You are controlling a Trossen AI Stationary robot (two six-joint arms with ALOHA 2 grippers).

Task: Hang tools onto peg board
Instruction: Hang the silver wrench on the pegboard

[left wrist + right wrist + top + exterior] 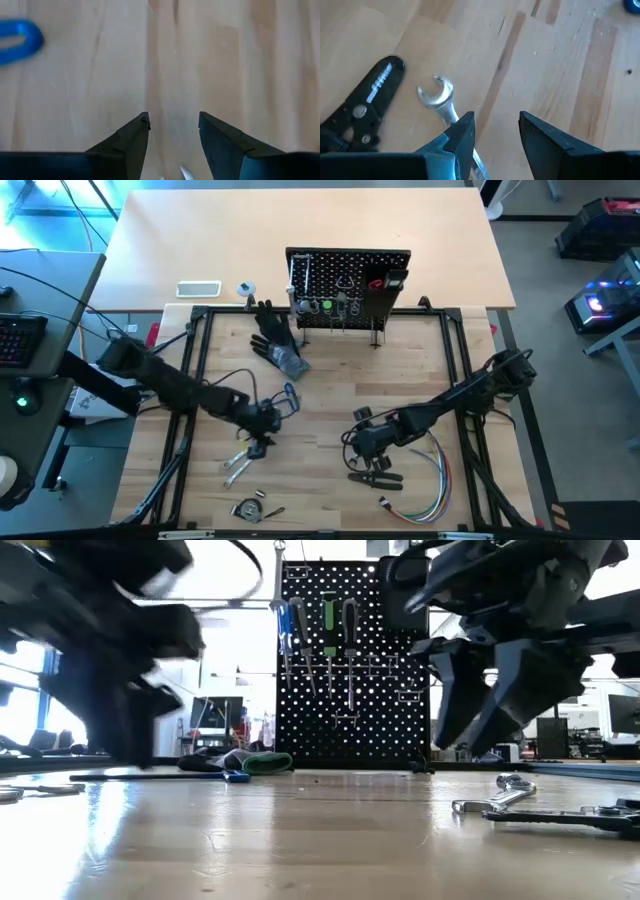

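A: From above, what can you see?
B: The peg board [348, 285] stands at the top middle of the wooden table [330, 390]. Tools hang on it, too small to name. The left gripper [262, 420] is at lower left, near a blue-handled tool [289, 395]. The right gripper [368, 442] is at lower middle, by a bundle of coloured wires [425, 490].

A: And from table height?
B: The left arm is a big dark blur; the right arm is clearer. A shiny silver wrench [495, 795] lies flat at the right.

A: The left wrist view?
B: Its pointed black fingers [131, 137] are spread apart, nothing between them. A blue loop is cut off at the upper left.

A: The right wrist view?
B: Those fingers [462, 132] are apart too. The wrench's curved open end [437, 95] pokes out; its handle hides under one finger. A black flat tool [367, 107] is cut off at the left.
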